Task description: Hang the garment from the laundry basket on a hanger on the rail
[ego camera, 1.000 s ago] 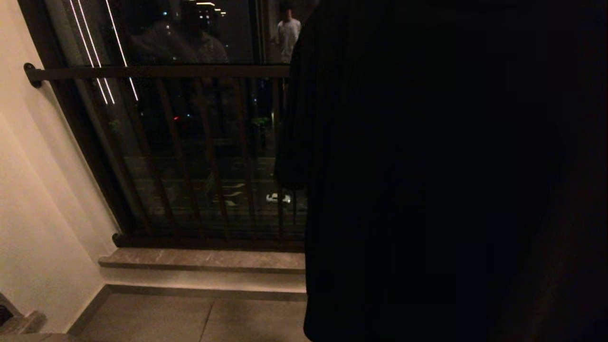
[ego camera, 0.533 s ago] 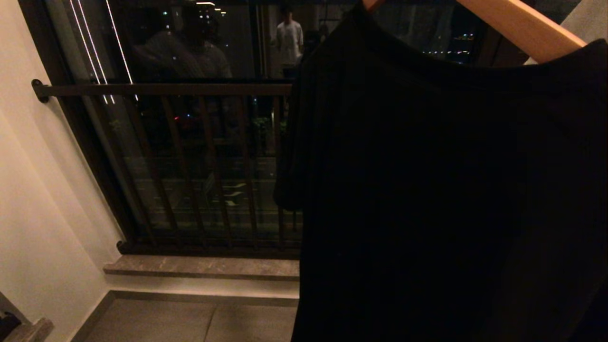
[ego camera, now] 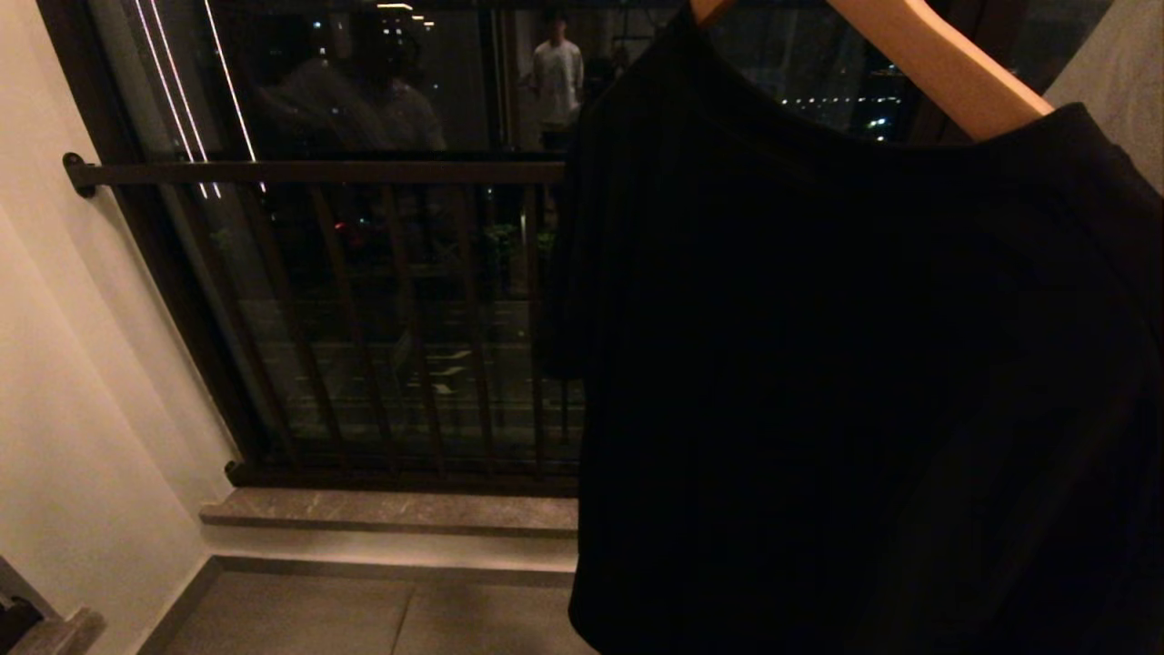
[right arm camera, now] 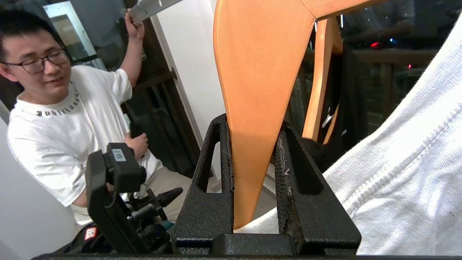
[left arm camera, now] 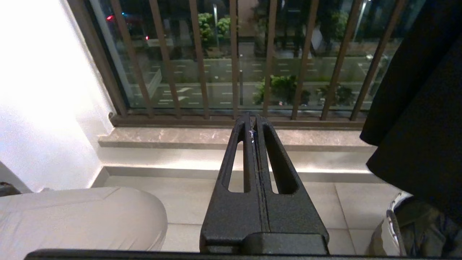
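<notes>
The right gripper (right arm camera: 252, 173) is clamped on the wooden arm of a hanger (right arm camera: 260, 90), the wood wedged between its two black fingers (right arm camera: 213, 173). A white shirt (right arm camera: 397, 180) hangs over the hanger just beside the gripper in the right wrist view, and behind it a dark cloth shows around a second wooden hanger. In the head view a black garment (ego camera: 846, 382) hangs from a hanger (ego camera: 946, 68) and fills the right half of the scene, in front of the dark barred window railing (ego camera: 318, 173); neither arm shows there. The left gripper (left arm camera: 254, 137) is closed on nothing, its fingers pressed together, pointing toward the stone sill (left arm camera: 180, 137) under the railing. Low beside it, at the edge of the left wrist view, stands the basket (left arm camera: 393, 224) on the tiled floor, with dark cloth in it, under the hem of the black garment (left arm camera: 418, 108). A person (right arm camera: 68, 119) in a white T-shirt stands close to the right arm, one hand (right arm camera: 131, 25) raised to a pale grey bar (right arm camera: 151, 7), the other near a black device (right arm camera: 119, 169). Whether that bar is the rail cannot be told.
</notes>
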